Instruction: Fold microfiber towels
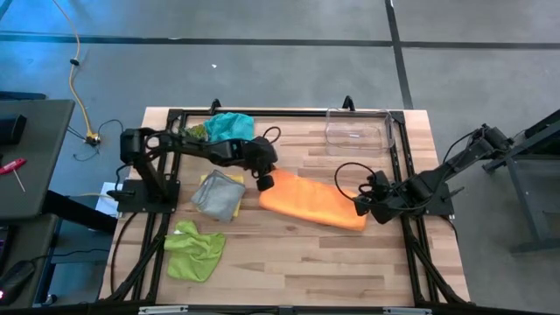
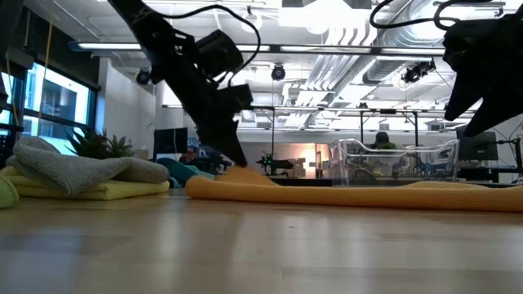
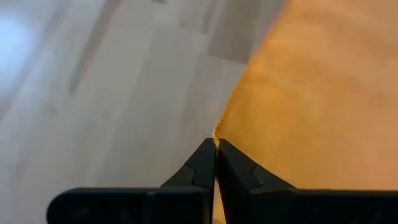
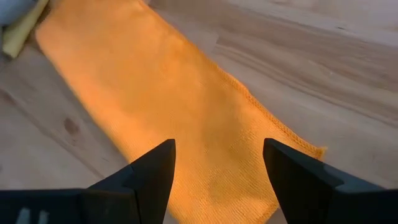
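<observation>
High view: soft orange microfiber towel (image 1: 313, 203), folded long, lay at the centre of the pale wooden plank table (image 1: 289, 262). Left gripper (image 1: 263, 183) pinched its nine-o'clock corner; right gripper (image 1: 361, 207), jaws spread, hovered over the three-o'clock end. Light, limp, likely to sag; best taken by corners. Open workshop lay beyond.

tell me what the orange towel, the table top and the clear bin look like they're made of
Orange towel: soft knitted or woven cloth, likely microfiber; fine ribbed texture and a stitched, slightly frayed edge.
Table top: wood, butcher-block style; joined strips with visible grain, low sheen.
Clear bin: probably rigid plastic; see-through walls with glossy highlights.
</observation>
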Action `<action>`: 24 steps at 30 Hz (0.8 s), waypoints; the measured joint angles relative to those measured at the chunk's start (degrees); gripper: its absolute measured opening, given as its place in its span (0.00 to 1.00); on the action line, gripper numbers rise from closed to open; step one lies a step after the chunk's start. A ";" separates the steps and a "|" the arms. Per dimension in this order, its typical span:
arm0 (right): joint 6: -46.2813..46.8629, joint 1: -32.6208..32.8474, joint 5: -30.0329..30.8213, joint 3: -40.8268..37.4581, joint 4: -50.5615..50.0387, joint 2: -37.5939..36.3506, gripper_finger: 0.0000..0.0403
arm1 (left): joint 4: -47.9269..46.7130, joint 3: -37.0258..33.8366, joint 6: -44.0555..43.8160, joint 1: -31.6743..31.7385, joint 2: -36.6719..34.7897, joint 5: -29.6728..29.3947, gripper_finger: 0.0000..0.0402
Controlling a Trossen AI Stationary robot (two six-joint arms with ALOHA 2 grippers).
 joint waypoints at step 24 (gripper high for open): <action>-2.90 0.00 -1.01 0.02 -4.17 -1.27 0.59 | -13.59 1.81 -30.23 -13.46 -13.40 7.87 0.00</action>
